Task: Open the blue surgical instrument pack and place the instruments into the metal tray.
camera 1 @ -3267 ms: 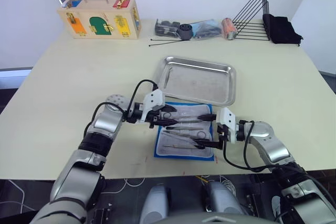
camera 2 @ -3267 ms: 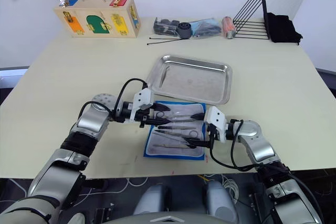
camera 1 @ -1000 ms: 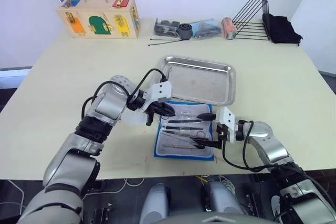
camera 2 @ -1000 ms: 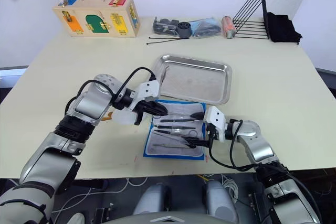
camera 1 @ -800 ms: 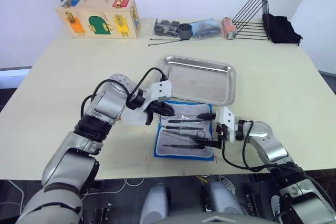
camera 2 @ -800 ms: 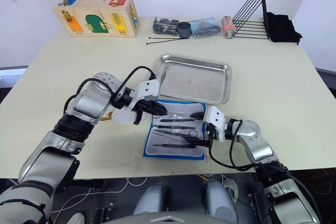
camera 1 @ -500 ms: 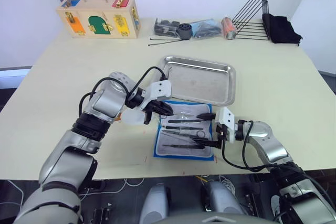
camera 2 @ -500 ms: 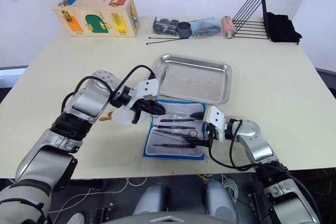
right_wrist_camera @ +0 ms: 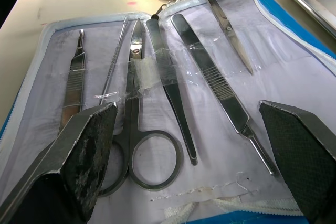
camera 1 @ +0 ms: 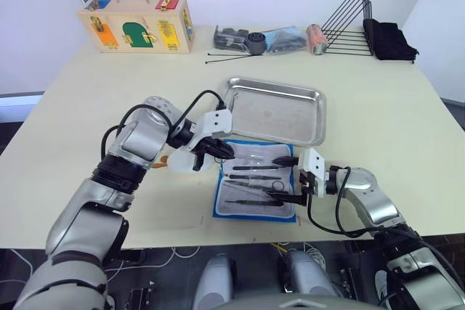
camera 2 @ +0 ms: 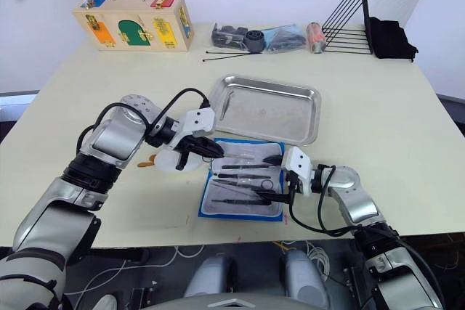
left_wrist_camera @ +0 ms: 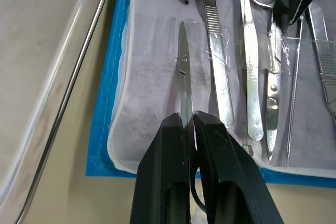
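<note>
Blue surgical instrument pack (camera 1: 256, 185) is lying unfolded near the table's near edge, just nearside of the metal tray (camera 1: 277, 109), with its pale lining facing up and the instruments (right_wrist_camera: 157, 103) lined up across it under clear strips. You are seeing your left gripper (left_wrist_camera: 189, 124) sitting at the pack's left edge with its two black fingers pinched tight on a slim pair of scissors (left_wrist_camera: 183, 74), whose blades are pointing out across the lining; in the left wrist view the handle end is hiding between the fingers. You are seeing your right gripper (camera 1: 287, 179) reaching in over the pack's right side with its fingers spread wide apart and nothing between them, one fingertip (right_wrist_camera: 81, 153) hanging over a ring-handled pair of scissors (right_wrist_camera: 137, 145) and a flat-handled scalpel-like tool (right_wrist_camera: 73, 80). A white round pouch (camera 2: 171, 159) is resting just left of the pack, beside your left gripper. One thin instrument (camera 1: 230, 106) is lying along the left inside of the tray, and the wooden latch box (camera 1: 138, 25) and black wire rack (camera 1: 349, 23) are standing well apart along the far side of the table
</note>
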